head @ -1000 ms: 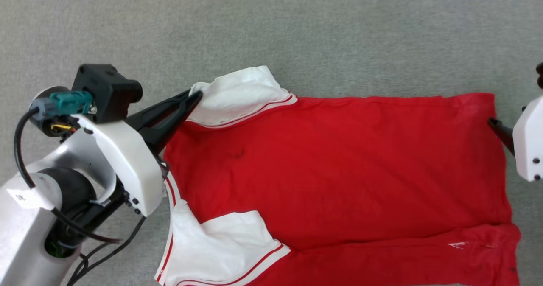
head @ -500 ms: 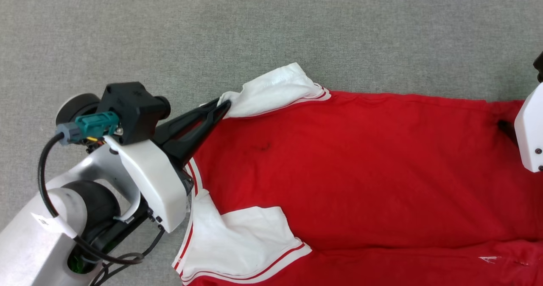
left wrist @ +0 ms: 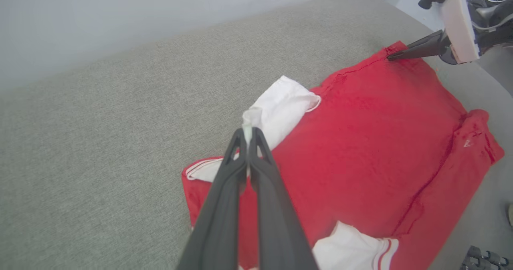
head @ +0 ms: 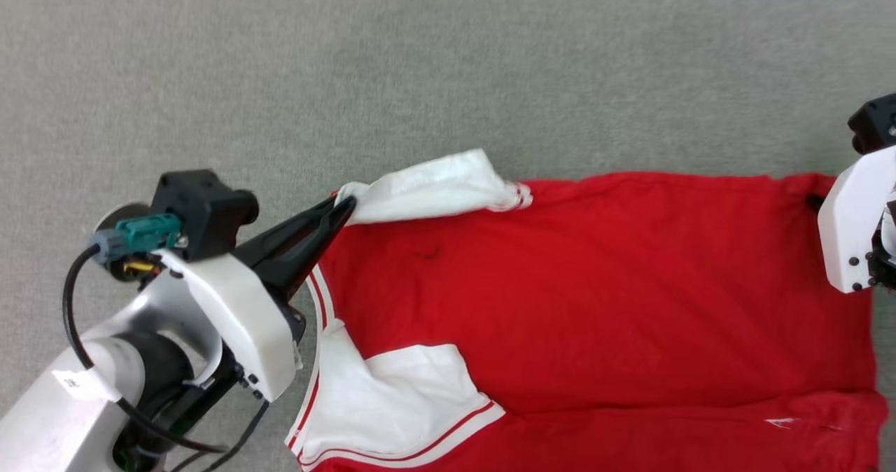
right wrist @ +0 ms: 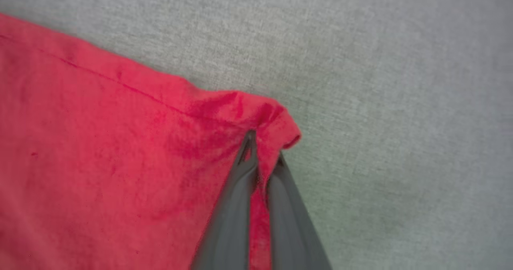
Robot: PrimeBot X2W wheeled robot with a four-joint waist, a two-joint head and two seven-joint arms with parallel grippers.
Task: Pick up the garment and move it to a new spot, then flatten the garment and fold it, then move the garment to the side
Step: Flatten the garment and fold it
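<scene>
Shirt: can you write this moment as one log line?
left gripper: shut on shirt sleeve | right gripper: shut on shirt corner | shirt: spread on grey surface

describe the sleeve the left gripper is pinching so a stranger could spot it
On the grey surface lies a red garment with two white sleeves at its left end. It is the far sleeve, bunched, its tip pinched in the left gripper; the near sleeve lies flat and ungripped.

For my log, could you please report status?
Left gripper shut on white sleeve. Right gripper shut on hem corner. Garment spread on grey surface; no obstruction seen.
</scene>
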